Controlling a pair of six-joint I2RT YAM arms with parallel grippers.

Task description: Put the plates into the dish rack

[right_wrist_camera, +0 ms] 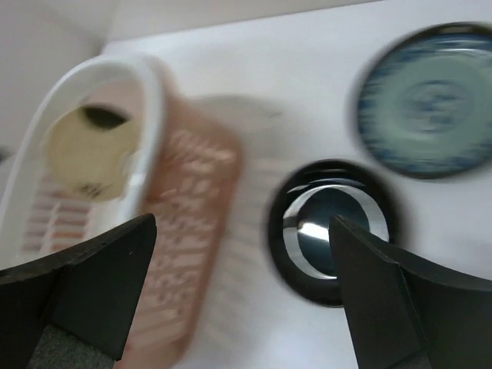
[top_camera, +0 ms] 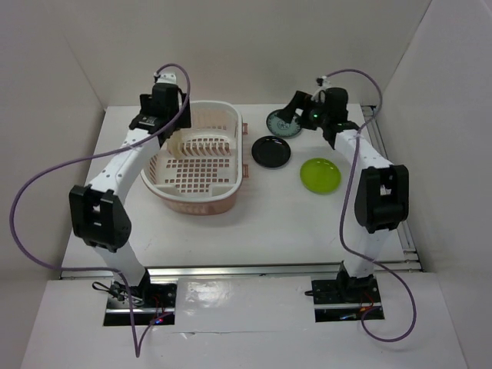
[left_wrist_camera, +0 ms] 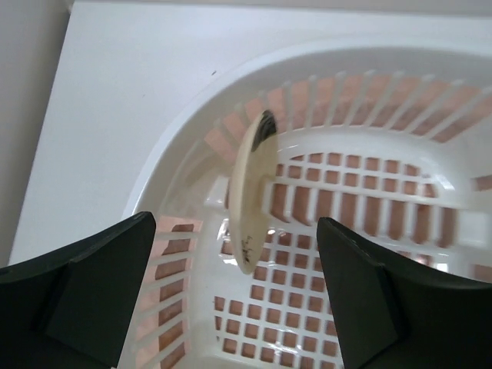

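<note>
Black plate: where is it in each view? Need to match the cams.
Top external: black plate lies on the table, just right of the dish rack.
Left wrist: not in it; only the rack's inside shows.
Right wrist: black plate at lower middle, right of the rack.
Shared landmark: the dish rack, seen in all three.
</note>
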